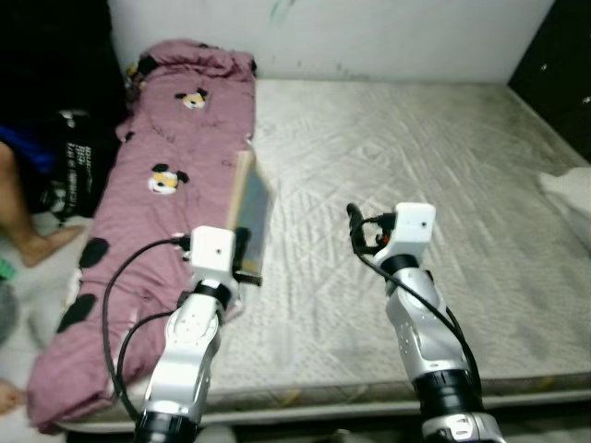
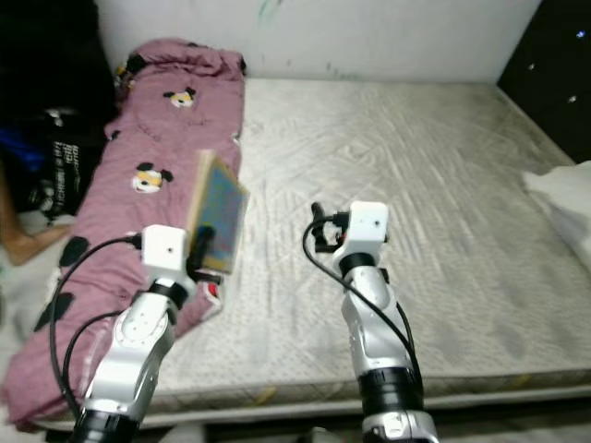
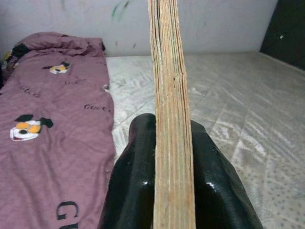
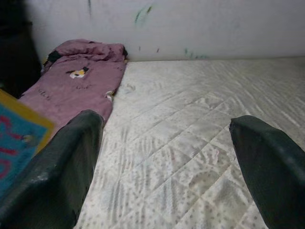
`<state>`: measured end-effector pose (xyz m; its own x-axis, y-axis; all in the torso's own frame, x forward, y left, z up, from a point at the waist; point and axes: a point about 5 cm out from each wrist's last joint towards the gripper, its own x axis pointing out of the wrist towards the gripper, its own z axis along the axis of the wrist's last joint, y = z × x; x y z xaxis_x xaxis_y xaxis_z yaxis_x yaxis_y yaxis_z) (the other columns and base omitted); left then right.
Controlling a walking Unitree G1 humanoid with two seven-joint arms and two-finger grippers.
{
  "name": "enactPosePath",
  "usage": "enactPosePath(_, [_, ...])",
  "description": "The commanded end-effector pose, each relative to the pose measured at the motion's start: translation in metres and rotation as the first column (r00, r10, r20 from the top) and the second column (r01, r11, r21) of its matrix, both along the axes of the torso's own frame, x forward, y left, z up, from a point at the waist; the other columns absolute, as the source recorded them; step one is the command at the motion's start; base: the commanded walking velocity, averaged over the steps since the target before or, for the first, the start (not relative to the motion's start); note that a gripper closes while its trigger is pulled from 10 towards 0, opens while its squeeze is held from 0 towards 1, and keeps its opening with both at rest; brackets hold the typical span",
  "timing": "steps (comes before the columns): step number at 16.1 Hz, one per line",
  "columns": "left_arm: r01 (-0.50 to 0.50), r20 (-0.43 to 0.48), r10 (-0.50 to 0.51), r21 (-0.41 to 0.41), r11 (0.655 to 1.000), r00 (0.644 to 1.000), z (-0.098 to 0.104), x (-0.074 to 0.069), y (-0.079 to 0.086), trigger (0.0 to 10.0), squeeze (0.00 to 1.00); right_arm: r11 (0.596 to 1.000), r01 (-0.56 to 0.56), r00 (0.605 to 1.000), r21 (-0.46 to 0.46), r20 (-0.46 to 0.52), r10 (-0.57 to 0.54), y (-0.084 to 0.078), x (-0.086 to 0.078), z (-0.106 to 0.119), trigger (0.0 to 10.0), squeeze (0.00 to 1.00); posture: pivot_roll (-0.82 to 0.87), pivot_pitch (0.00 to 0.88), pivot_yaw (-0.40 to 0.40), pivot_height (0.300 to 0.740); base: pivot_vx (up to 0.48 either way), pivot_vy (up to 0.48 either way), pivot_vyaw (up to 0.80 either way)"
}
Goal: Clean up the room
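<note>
- Tan-edged, thin hardcover book (image 1: 251, 214) with a blue cover is held upright above the quilted mattress (image 1: 443, 185), clamped by the left gripper (image 3: 172, 157).
- Cover details are blurred.
- Right gripper (image 4: 167, 157) is spread apart, empty.

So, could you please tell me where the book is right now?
The book is clamped upright in the left end effector, held above the mattress beside the mauve quilt, on the robot's left in the head views.
</note>
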<state>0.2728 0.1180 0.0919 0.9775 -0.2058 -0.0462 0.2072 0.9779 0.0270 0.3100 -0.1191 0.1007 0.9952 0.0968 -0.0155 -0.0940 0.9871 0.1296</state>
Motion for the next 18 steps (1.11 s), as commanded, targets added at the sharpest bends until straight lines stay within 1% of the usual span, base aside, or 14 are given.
enactPosePath(1, [-0.008,0.044,0.008,-0.002,1.000,0.999,0.0093,0.0030,0.0017,10.0,0.00,1.000,-0.010,1.000,-0.002,0.011,0.010,0.0038,0.0011,0.0030,10.0,0.00,0.04,0.000,-0.022,0.740,0.000,-0.277,0.00])
enactPosePath(6, [-0.014,0.043,0.014,0.002,1.000,0.999,0.0086,0.0033,0.0023,10.0,0.00,1.000,-0.017,1.000,-0.002,0.011,0.017,0.0053,0.0012,0.0023,10.0,0.00,0.04,0.000,-0.024,0.740,0.000,-0.251,0.00])
enactPosePath(13, [-0.043,0.056,0.044,-0.021,0.999,0.997,0.0094,0.0040,0.0018,10.0,0.00,0.999,-0.036,0.999,0.002,0.013,0.036,0.0090,0.0008,0.0030,10.0,0.00,0.04,0.000,-0.030,0.740,0.000,0.000,0.00])
enactPosePath(14, [-0.041,0.064,0.042,-0.013,0.999,0.997,0.0101,0.0044,0.0010,10.0,0.00,0.998,-0.050,0.999,-0.043,0.013,0.051,0.0097,0.0007,0.0029,10.0,0.00,0.04,0.000,-0.032,0.740,0.000,0.000,0.00])
enactPosePath(15, [-0.042,0.070,0.042,-0.006,0.999,0.997,0.0105,0.0043,0.0008,10.0,0.00,0.997,-0.060,0.998,-0.038,0.011,0.060,0.0108,0.0003,0.0024,10.0,0.00,0.04,0.000,-0.032,0.740,0.000,0.000,0.00])
enactPosePath(16, [-0.043,0.070,0.043,-0.002,0.999,0.997,0.0105,0.0047,0.0002,10.0,0.00,0.998,-0.059,0.998,-0.025,0.021,0.060,0.0104,0.0002,0.0035,10.0,0.00,0.04,0.000,-0.034,0.740,0.000,0.000,0.56])
enactPosePath(17, [-0.042,0.071,0.042,-0.004,0.999,0.997,0.0104,0.0052,-0.0005,10.0,0.00,0.998,-0.057,0.998,-0.039,0.026,0.058,0.0096,0.0007,0.0043,10.0,0.00,0.03,0.000,-0.035,0.740,0.000,0.000,0.76])
enactPosePath(18, [-0.037,0.068,0.039,-0.023,0.999,0.997,0.0101,0.0054,-0.0010,10.0,0.00,0.998,-0.055,0.998,-0.039,0.024,0.056,0.0090,0.0011,0.0041,10.0,0.00,0.03,0.000,-0.037,0.740,0.000,0.000,0.76])
